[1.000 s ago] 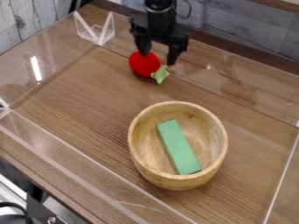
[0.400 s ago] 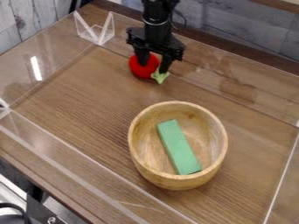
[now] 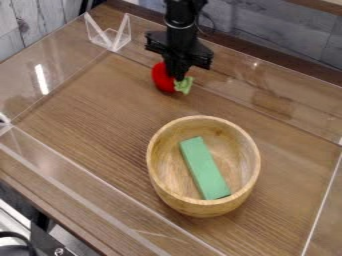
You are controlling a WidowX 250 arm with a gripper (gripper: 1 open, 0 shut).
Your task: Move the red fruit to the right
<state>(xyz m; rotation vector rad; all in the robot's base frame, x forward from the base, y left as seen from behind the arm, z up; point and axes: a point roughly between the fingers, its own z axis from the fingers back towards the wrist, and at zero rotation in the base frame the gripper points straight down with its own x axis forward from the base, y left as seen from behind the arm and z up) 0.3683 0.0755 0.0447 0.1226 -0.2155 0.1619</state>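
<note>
The red fruit [image 3: 163,75] lies on the wooden table at the back, its light-green leafy piece [image 3: 185,86] sticking out to the right. My black gripper [image 3: 178,73] points down from above and stands right over it. The fingers have come together on the fruit, which shows mostly to their left. The gripper is shut on the red fruit, and part of the fruit is hidden behind the fingers.
A wooden bowl [image 3: 167,176] sits at the front right with a flat green block [image 3: 203,167] inside. Clear plastic walls [image 3: 34,80] ring the table. A clear bracket [image 3: 107,32] stands at the back left.
The gripper sank onto the red fruit and its fingers, spread wide before, have shut on it. The fruit has stayed in place.
</note>
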